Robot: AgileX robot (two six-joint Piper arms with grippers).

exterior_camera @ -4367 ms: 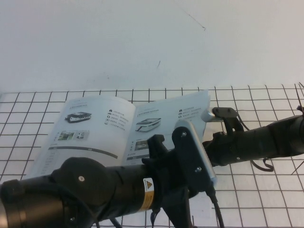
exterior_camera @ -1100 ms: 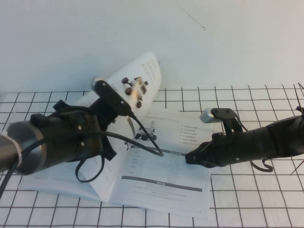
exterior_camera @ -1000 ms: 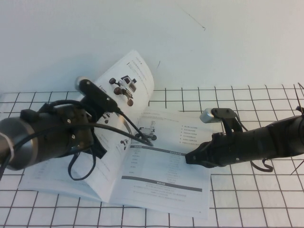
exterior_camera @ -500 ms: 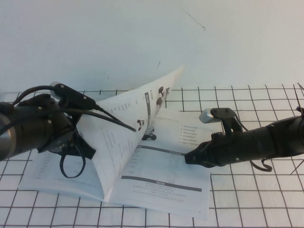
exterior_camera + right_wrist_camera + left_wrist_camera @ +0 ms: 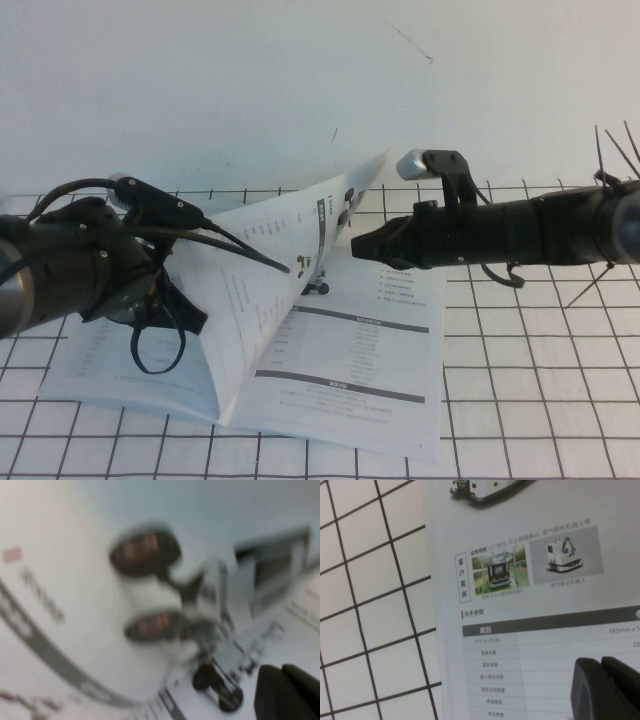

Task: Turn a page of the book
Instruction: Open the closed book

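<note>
The book [image 5: 350,370] lies open on the grid mat. The page [image 5: 270,270] stands raised from the spine, leaning right, away from my left arm, with its top edge near the mat's far side. My left gripper [image 5: 188,320] is at the raised page's left edge, pointing down at the book's left side. In the left wrist view the left gripper [image 5: 602,680] is shut just above the printed table there. My right gripper [image 5: 362,243] hovers shut above the right-hand side, close to the raised page's upper part. The right wrist view shows the right gripper [image 5: 285,690] shut, with that page [image 5: 100,605] blurred close in front.
The black-lined grid mat [image 5: 520,400] covers the near table, and plain white surface lies beyond it. A black cable loop [image 5: 150,350] hangs from my left arm over the book's left side.
My right gripper has lifted off the book's right side and moved up and left toward the raised page. Before that, my left arm swung left and the page leaned over to the right.
</note>
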